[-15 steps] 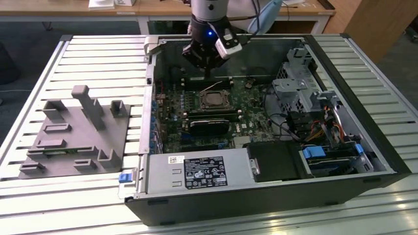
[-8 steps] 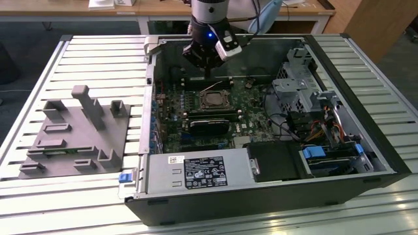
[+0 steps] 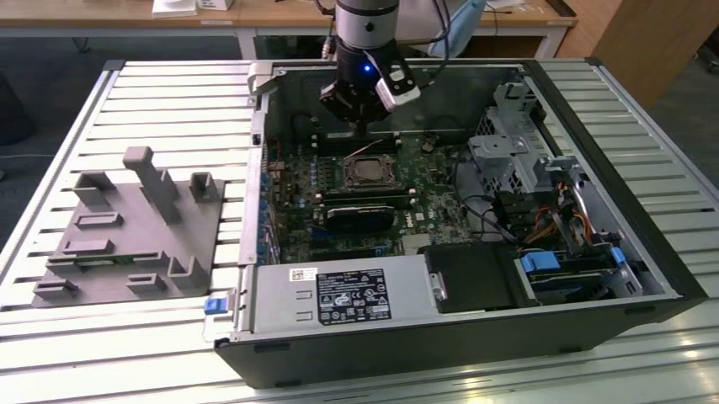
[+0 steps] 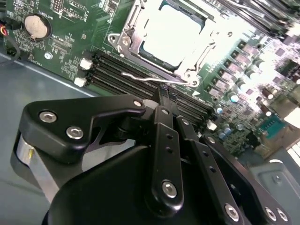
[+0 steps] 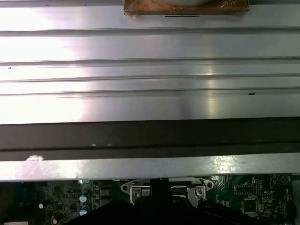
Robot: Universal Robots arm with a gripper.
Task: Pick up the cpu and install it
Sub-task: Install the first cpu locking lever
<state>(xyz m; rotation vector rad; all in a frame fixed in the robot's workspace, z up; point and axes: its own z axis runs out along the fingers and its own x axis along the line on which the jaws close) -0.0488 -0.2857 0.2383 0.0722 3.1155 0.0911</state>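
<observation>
The cpu [image 4: 171, 35], a silvery square lid, lies inside the motherboard socket [image 4: 197, 61], with the metal frame around it and the thin wire lever [image 4: 140, 76] running along the socket's side. In the exterior view the cpu [image 3: 366, 174] sits mid-board inside the open computer case [image 3: 629, 210]. My gripper [image 3: 357, 128] hangs just behind the socket. In the second wrist view my gripper [image 4: 165, 96] has its black fingers pressed together, shut, with nothing between them, the tips close to the lever. The first wrist view shows the socket [image 5: 197, 191] beside the gripper [image 5: 159, 185].
A black heatsink block [image 3: 359, 217] lies in front of the socket. The power supply [image 3: 337, 296] is at the case front, and drive cages and cables [image 3: 517, 160] are on the exterior view's right. A grey fixture [image 3: 124, 227] stands on the slatted table [image 3: 168, 93]. Memory slots [image 4: 117, 70] run beside the lever.
</observation>
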